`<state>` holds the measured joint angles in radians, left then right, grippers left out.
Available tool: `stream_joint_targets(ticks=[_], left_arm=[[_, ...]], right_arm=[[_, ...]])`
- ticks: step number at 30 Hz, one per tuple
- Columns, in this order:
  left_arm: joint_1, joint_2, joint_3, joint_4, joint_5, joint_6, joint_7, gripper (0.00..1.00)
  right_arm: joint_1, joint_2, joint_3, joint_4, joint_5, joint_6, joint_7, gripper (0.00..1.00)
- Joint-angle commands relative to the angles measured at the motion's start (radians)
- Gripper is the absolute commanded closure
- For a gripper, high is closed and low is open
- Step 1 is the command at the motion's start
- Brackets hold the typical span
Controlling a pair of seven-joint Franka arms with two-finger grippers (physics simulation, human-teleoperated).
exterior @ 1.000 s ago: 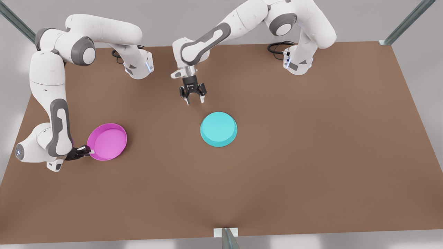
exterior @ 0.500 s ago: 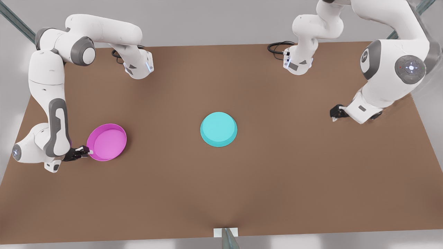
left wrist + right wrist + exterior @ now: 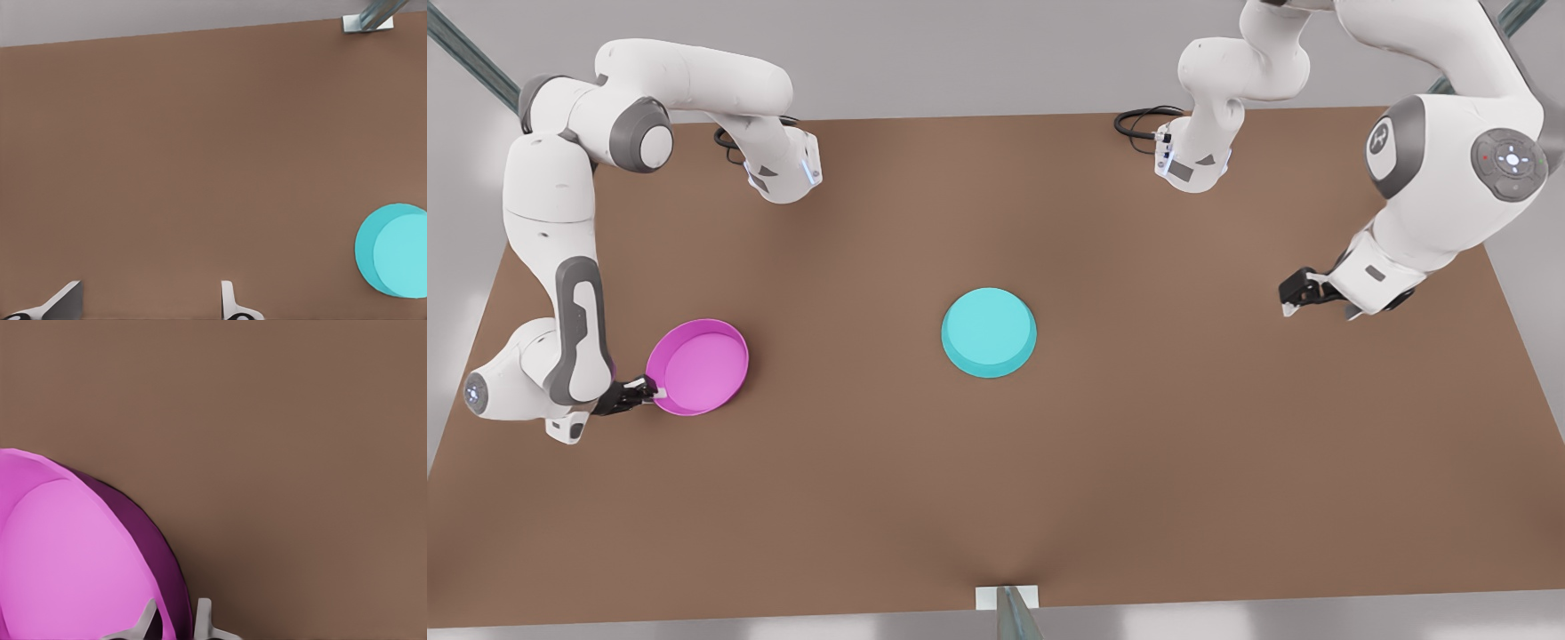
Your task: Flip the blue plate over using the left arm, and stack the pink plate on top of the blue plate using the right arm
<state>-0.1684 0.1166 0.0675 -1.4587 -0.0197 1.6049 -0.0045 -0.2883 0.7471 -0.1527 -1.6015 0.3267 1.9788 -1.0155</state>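
The blue plate (image 3: 989,332) lies upside down at the table's middle, its flat underside up; it also shows far off as the blue plate (image 3: 393,250) in the left wrist view. My left gripper (image 3: 1294,293) hangs open over bare table near the front view's right edge, well away from it, and its fingers (image 3: 67,297) stand wide apart. The pink plate (image 3: 697,366) sits at the front view's left, rim up and slightly tilted. My right gripper (image 3: 647,388) is shut on its near-left rim, and the pink plate's rim (image 3: 160,547) runs between that gripper's (image 3: 175,617) fingers.
Both arm bases (image 3: 783,173) (image 3: 1192,164) stand at the table's far edge, with a black cable (image 3: 1138,120) by each. A metal post (image 3: 1009,609) rises at the near edge. Open brown table (image 3: 1183,444) lies between the two plates.
The left arm swung from just behind the blue plate out to the front view's right side. The pink plate shifted slightly toward the front view's left in the right gripper.
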Motion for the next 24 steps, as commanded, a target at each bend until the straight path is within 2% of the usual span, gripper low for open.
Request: stream_joint_targets(ticks=[1, 4, 7, 9, 20, 24], left_arm=[[-0.002, 0.0, -0.002, -0.002, 0.0, 0.0, 0.0, 0.0], [0.0, -0.011, 0.002, -0.015, 0.003, 0.0, 0.003, 0.0], [0.001, -0.006, 0.002, -0.015, 0.006, 0.001, 0.001, 0.0], [0.001, -0.006, 0.003, -0.017, 0.007, 0.0, 0.003, 0.0], [0.001, -0.005, 0.003, -0.02, 0.007, -0.005, 0.003, 0.0], [0.001, -0.006, 0.008, -0.02, 0.009, -0.01, 0.003, 0.0]], right_arm=[[0.0, 0.0, 0.001, 0.0, 0.0, 0.0, 0.0, 0.64], [0.0, 0.008, 0.001, 0.0, 0.0, 0.002, 0.0, 0.66], [0.0, 0.008, -0.001, 0.0, 0.0, 0.0, -0.002, 0.76], [0.0, 0.008, 0.001, 0.0, 0.0, 0.0, -0.003, 0.79], [0.027, -0.008, 0.001, -0.002, 0.003, -0.011, 0.014, 0.79], [0.05, -0.064, 0.001, -0.012, 0.006, -0.038, 0.015, 0.79]])
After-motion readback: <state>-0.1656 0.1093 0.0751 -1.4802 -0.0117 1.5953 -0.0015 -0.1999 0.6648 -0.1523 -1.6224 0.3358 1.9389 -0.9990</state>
